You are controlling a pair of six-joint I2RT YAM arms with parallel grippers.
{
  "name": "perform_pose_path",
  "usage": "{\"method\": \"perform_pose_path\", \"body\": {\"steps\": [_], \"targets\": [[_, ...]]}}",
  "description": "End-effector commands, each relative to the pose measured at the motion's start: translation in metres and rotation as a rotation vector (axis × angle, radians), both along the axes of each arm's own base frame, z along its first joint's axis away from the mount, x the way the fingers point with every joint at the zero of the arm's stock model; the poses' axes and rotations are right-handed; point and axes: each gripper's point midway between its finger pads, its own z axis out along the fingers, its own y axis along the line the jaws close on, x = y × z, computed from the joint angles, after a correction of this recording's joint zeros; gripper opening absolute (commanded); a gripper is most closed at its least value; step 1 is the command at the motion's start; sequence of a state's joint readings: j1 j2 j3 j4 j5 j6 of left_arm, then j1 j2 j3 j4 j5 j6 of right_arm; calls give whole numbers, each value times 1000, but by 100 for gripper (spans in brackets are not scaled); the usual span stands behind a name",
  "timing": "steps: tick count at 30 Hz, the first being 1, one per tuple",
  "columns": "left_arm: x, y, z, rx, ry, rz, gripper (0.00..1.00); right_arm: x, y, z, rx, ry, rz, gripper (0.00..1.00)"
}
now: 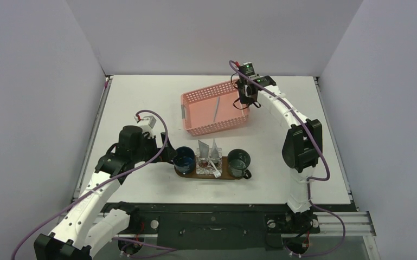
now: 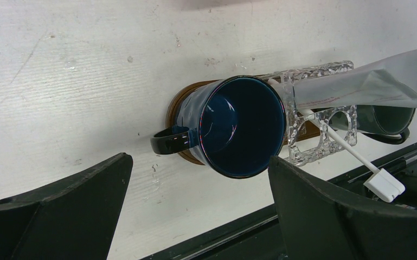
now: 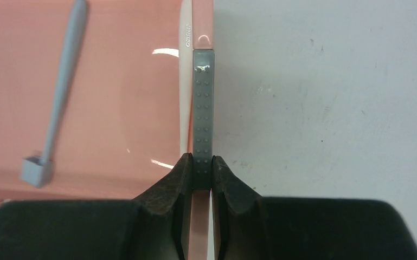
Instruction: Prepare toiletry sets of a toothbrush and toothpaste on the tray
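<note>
Lying flat, the tray [image 2: 176,105] is dark-brown, oval — left pincer [image 2: 199,162] wide, right pincer [image 3: 201,162] clamping basket rim [image 3: 201,40].

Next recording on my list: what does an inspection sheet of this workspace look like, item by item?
Surface: white table, faint marks, no spill seen.
Job's things: tray carries blue mug, green mug, and clear holder with toothpaste packs and white toothbrush; grey toothbrush lies in pink basket.
Clutter: nothing seen.
Grippers: left gripper open, facing the blue mug; right gripper shut on the basket's right rim.
Cables: purple cables run along both arms.
Surroundings: plain walls on three sides; black rail at near edge.
</note>
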State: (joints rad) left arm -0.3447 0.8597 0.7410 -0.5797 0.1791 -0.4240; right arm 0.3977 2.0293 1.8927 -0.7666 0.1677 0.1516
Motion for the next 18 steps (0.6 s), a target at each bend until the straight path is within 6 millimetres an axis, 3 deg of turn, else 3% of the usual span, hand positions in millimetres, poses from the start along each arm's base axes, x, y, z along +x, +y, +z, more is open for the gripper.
{"method": "perform_pose_path", "body": {"steps": [1,10,18], "targets": [[9,-1,12,-6,-59,-5,96,-1,-3,-13,3,20,-5,0],[10,0,12,-5,-56,-2,96,-7,3,-43,19,95,20,2],[10,0,11,-2,-55,-2,96,-9,3,-51,17,116,20,20]]}}
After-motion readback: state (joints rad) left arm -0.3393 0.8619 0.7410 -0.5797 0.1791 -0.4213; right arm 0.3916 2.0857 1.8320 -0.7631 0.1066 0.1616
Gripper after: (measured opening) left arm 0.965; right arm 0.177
